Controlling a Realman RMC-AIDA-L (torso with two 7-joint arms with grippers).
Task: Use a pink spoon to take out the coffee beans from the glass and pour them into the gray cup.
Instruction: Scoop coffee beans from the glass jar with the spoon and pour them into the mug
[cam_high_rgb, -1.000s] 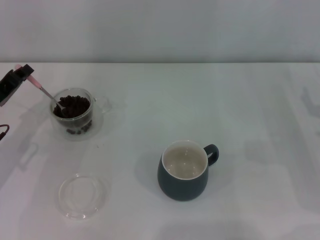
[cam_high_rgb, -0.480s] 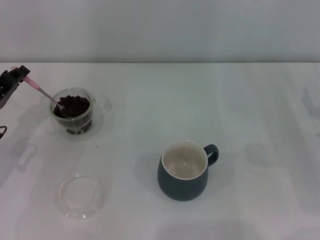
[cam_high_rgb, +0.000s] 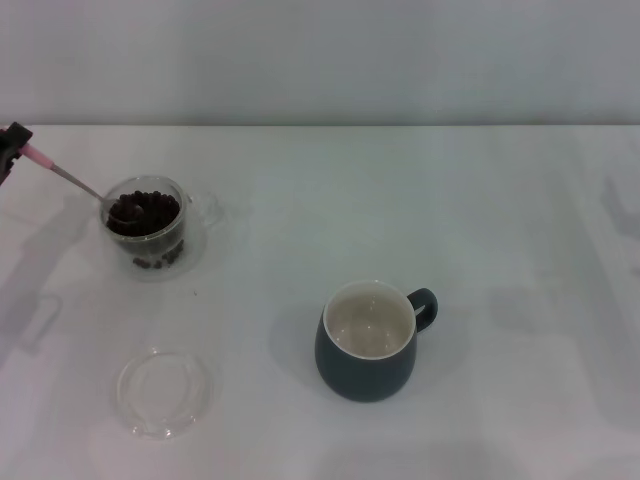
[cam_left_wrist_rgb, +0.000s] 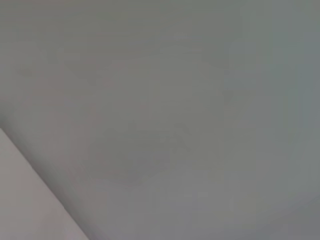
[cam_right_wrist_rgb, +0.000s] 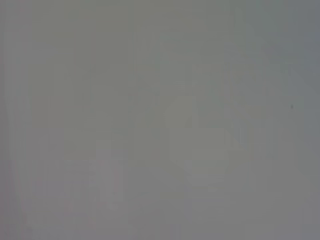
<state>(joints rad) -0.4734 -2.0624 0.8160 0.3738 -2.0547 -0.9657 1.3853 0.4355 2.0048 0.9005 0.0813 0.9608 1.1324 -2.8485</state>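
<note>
In the head view the glass (cam_high_rgb: 146, 226) stands at the left of the white table, full of dark coffee beans (cam_high_rgb: 144, 211). My left gripper (cam_high_rgb: 10, 146) is at the far left edge, shut on the pink spoon (cam_high_rgb: 66, 176) by its handle end. The spoon slants down to the right and its silver bowl rests at the glass's near-left rim among the beans. The gray cup (cam_high_rgb: 368, 340) stands near the middle front, its cream inside empty, handle to the right. The right gripper is out of view. Both wrist views show only a blank grey surface.
A flat shallow clear glass dish (cam_high_rgb: 163, 391) lies at the front left, below the glass. The table's far edge meets a pale wall at the back.
My left gripper has drawn back to the left edge of the view, pulling the spoon's handle flatter and more to the left. The spoon bowl stays in the glass.
</note>
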